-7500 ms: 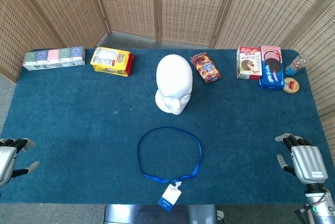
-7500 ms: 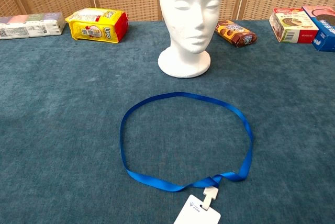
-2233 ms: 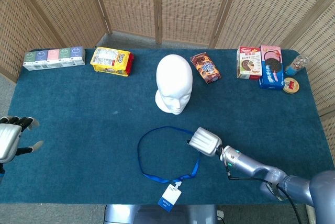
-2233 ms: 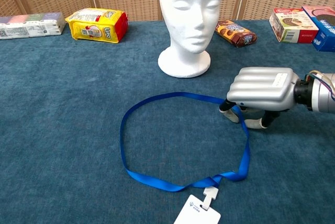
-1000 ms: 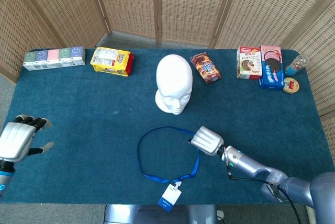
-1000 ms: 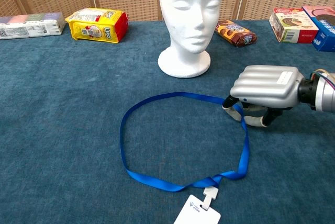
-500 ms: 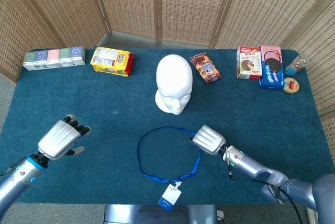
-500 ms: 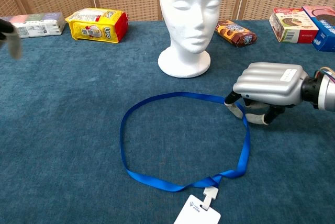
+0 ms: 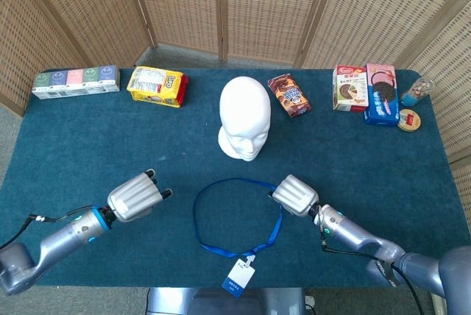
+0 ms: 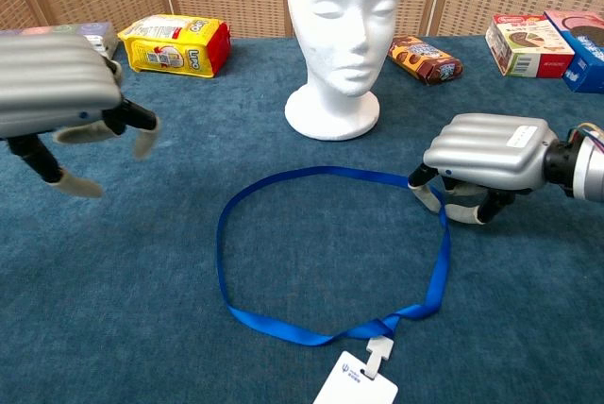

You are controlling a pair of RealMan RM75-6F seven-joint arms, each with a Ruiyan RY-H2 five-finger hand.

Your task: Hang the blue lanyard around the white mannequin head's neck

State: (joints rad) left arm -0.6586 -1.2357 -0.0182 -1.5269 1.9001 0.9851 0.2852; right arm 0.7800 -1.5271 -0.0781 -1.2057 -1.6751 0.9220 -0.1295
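wicker screens behind blue tabletop (image 9: 88,146). blue lanyard (image 10: 283,177) flat before white mannequin head (image 10: 342,17). your right robot hand (image 10: 477,170) pinches strap; left robot hand (image 10: 57,92) spread, empty. thin pinch: lift fast, strap slips.

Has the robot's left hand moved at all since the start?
Yes. The left hand has swung in from the table's left edge toward the blue lanyard, still moving, open just left of its loop, nearer the white mannequin head.

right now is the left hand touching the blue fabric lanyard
No, the left hand hangs over bare blue tablecloth, apart from the blue fabric lanyard, whose loop lies flat beside it.
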